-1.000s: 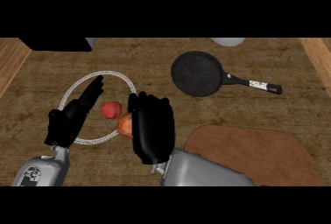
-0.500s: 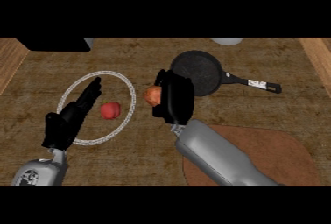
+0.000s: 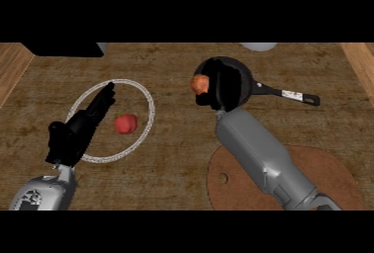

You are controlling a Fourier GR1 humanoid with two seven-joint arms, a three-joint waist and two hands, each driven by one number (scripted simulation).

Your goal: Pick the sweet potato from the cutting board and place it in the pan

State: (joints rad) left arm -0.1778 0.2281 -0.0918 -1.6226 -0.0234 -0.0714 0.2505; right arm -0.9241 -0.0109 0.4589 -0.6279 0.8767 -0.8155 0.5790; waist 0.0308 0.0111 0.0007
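Orange sweet potato (image 3: 199, 84) sits clasped in the right hand (image 3: 219, 91), which hangs over the left rim of the pan (image 3: 248, 86). Half a second earlier that hand was short of the pan. The left hand (image 3: 76, 131) stays relaxed, fingers straight, at the view's left.

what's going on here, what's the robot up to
The right hand is curled round the orange sweet potato and holds it over the left part of the black pan; it is not yet let go. The brown cutting board lies at the lower right, partly under that forearm. The left hand is open over the near-left side of a plate that holds a small red item.
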